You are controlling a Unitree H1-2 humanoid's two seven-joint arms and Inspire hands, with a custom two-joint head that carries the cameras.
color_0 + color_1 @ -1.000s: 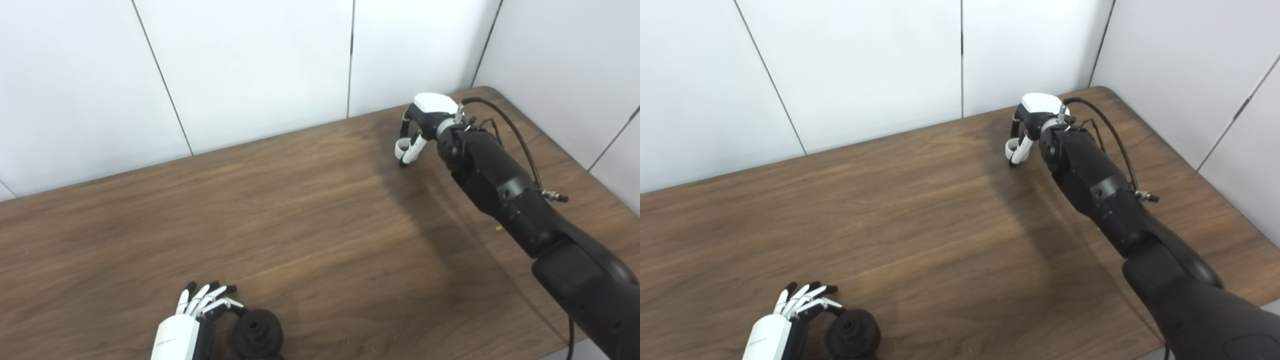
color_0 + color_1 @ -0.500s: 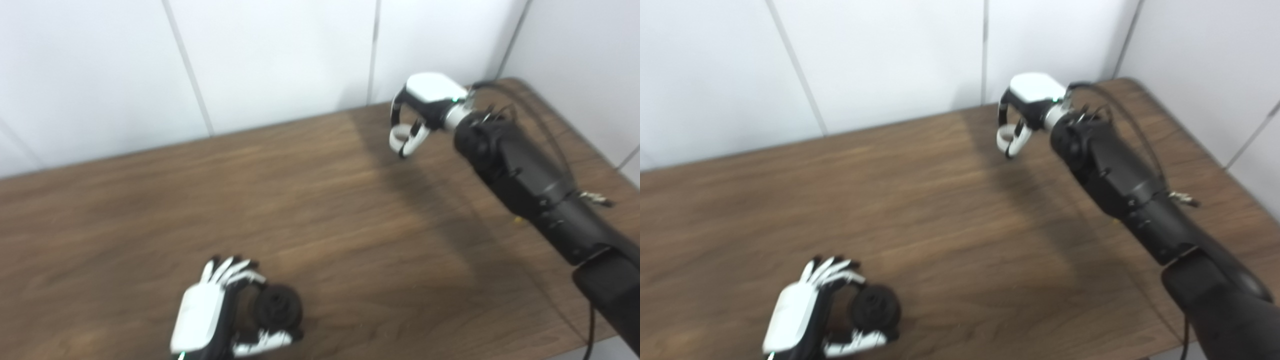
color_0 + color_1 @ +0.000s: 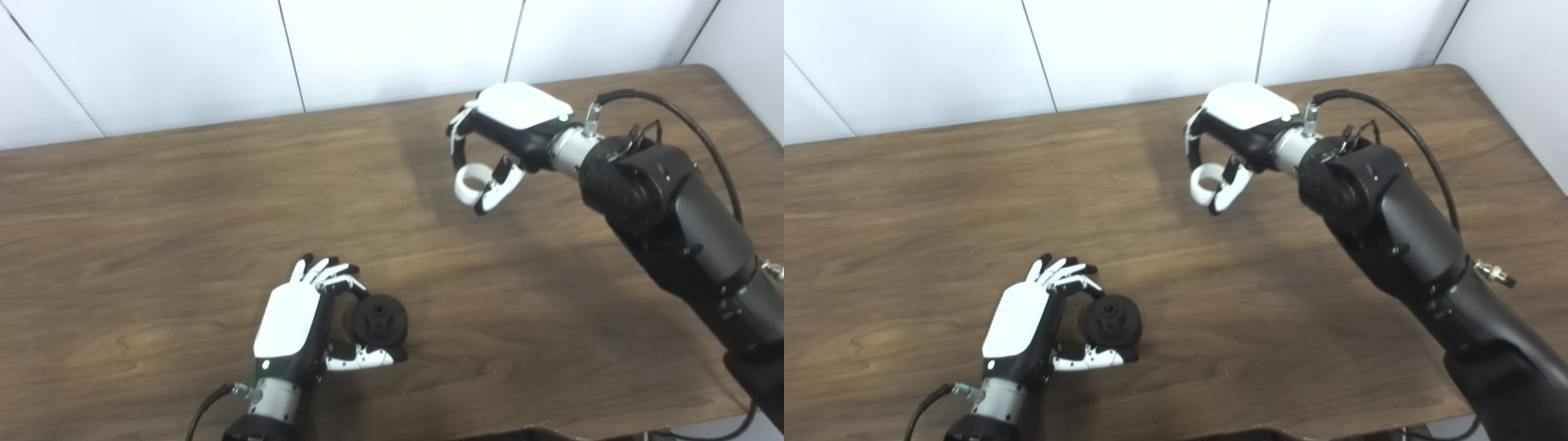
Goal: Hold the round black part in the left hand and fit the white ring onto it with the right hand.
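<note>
The round black part (image 3: pixel 380 318) with a raised hub sits near the table's front, between the fingers and thumb of my left hand (image 3: pixel 300 324), which is closed around it. My right hand (image 3: pixel 499 144) is far from it, above the back right of the table, shut on the white ring (image 3: pixel 470 182), which hangs between its fingers and thumb. The part also shows in the right eye view (image 3: pixel 1110 320), as does the ring (image 3: pixel 1205 184).
The brown wooden table (image 3: pixel 153 214) runs wall to wall, with white wall panels behind it. My black right forearm (image 3: pixel 674 226) and its cable reach across the table's right side.
The camera has tilted down and shifted. My left hand is still closed around the black part. My right hand has lifted the white ring off the table and carried it toward the left.
</note>
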